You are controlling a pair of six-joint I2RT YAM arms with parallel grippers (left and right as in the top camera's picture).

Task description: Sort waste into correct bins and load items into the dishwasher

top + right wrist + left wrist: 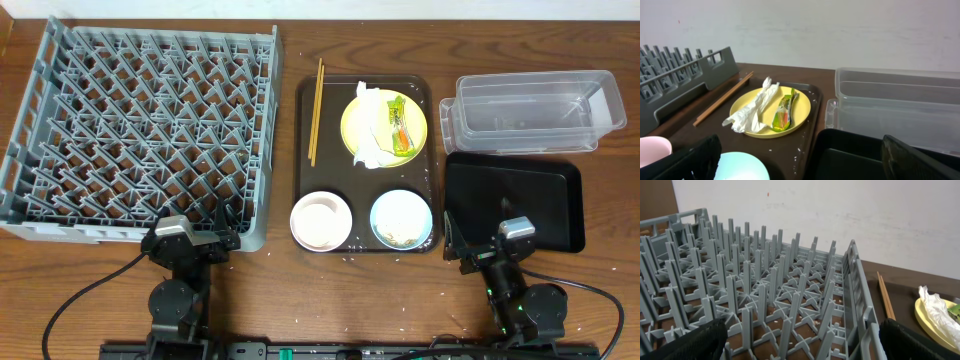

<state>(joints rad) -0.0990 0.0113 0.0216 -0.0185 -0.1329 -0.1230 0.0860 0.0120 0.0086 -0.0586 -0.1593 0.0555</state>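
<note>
Underneath, dark wood table bears grey dish rack; white wall behind.

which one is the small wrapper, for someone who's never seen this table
Find the dark brown rectangular serving tray mid-table, then the round yellow plate at its far right corner. On it, right of the crumpled white paper napkin, lies the small green-and-orange wrapper, the only brightly printed strip.

The right wrist view's edges cut off the pink bowl and light blue bowl.
</note>
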